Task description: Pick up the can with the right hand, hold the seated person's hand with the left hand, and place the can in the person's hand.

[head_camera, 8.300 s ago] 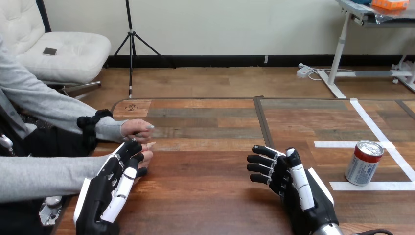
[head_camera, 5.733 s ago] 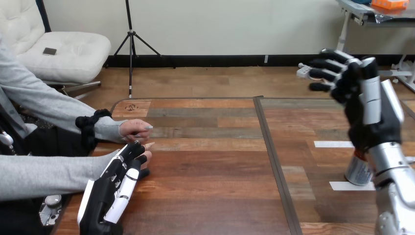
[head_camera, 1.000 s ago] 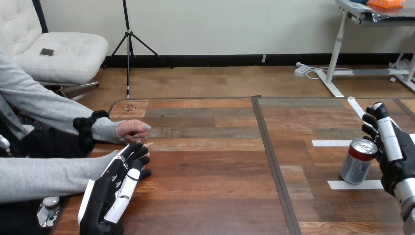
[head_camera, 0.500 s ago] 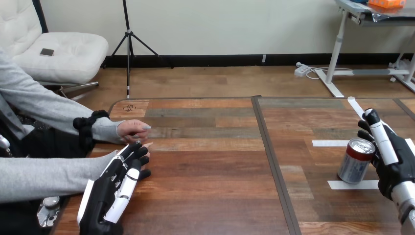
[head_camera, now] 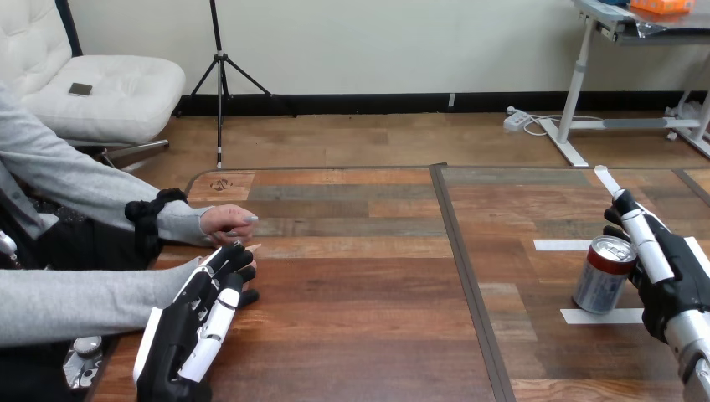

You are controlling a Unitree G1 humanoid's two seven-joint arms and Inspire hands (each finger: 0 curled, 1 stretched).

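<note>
Head view: the robot's right hand point(head_camera: 666, 268) sets nearly straight fingers point(head_camera: 640, 234) against the right side of the red-and-silver metal can point(head_camera: 603, 276). The can stands on the brown wooden surface point(head_camera: 360, 301), neither gripped nor lifted yet. The left hand point(head_camera: 188, 331) holds relaxed fingers point(head_camera: 230, 266) in front of the person's nearer hand point(head_camera: 253, 249), with no visible clasp. Since half a second ago, the right hand has closed in and nudged the can leftward.
</note>
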